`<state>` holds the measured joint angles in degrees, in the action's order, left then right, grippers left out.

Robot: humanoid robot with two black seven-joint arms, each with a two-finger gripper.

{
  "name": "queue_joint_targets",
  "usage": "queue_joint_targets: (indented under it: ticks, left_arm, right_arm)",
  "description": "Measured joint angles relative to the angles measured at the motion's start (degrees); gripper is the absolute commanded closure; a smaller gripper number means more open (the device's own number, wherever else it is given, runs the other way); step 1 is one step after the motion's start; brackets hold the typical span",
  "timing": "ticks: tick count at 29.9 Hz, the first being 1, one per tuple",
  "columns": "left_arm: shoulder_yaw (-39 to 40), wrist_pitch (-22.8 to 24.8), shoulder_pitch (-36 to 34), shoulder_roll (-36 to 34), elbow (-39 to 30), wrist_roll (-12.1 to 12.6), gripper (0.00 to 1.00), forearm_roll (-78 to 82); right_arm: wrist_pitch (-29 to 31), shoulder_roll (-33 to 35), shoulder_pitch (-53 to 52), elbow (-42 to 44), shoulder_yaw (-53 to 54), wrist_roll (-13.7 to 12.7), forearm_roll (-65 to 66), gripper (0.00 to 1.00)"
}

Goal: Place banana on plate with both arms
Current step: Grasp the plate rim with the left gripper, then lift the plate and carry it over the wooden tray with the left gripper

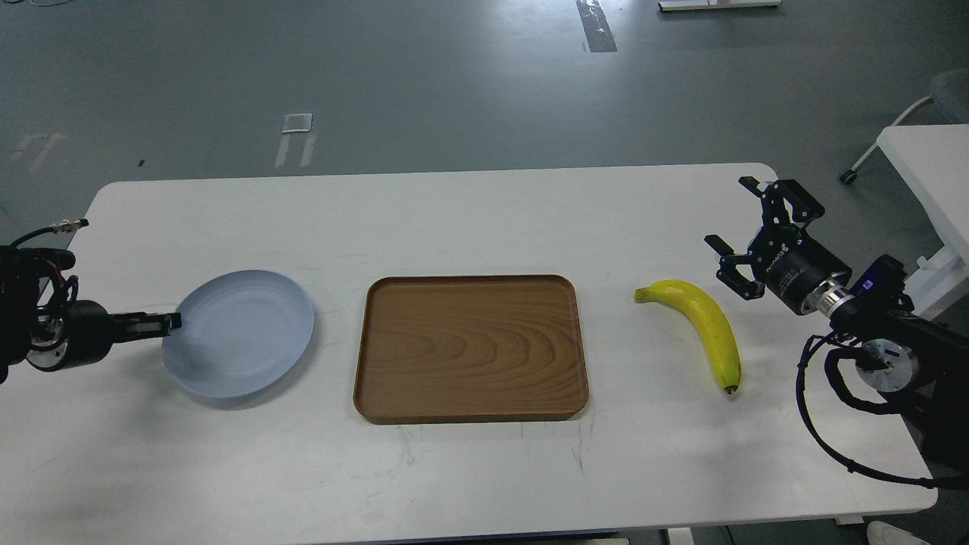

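The pale blue-grey plate point(242, 333) is at the table's left, left of the tray. My left gripper point(172, 322) reaches in from the left, seen side-on as a thin black fork, and is shut on the plate's left rim. The yellow banana point(708, 322) lies on the table right of the tray, its dark tip pointing toward me. My right gripper point(728, 212) is open and empty. It hovers just right of and beyond the banana's stem end without touching it.
A rectangular brown wood-grain tray point(469, 409) lies at the middle of the white table point(484, 484). A second white table point(927, 163) and a chair leg stand off the right edge. Grey floor lies beyond.
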<state>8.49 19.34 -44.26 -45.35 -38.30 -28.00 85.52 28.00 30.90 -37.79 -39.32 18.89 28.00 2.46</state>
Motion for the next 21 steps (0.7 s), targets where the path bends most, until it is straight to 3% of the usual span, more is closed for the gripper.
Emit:
queue_joint_targets:
  ticks: [4, 9, 17, 21]
  left_arm:
    - [-0.02, 1.59, -2.76, -0.32, -0.26, 0.01, 1.00, -3.32]
    - [-0.06, 7.99, -10.81, -0.32, -1.11, 0.01, 1.00, -8.72]
    - [-0.08, 8.67, -17.32, 0.78, -10.58, 0.01, 1.00, -8.98]
    - [-0.28, 8.67, -18.90, 6.80, -13.80, 0.00, 1.00, -4.47]
  right_arm:
    - [0.00, 0.26, -0.04, -0.04, 0.00, -0.03, 0.00, 0.00]
    - [0.00, 0.32, -0.17, -0.12, 0.00, -0.03, 0.01, 0.00]
    - [0.00, 0.49, -0.25, 0.02, 0.00, -0.02, 0.01, 0.00]
    - [0.00, 0.49, -0.26, 0.04, 0.00, -0.02, 0.01, 0.00]
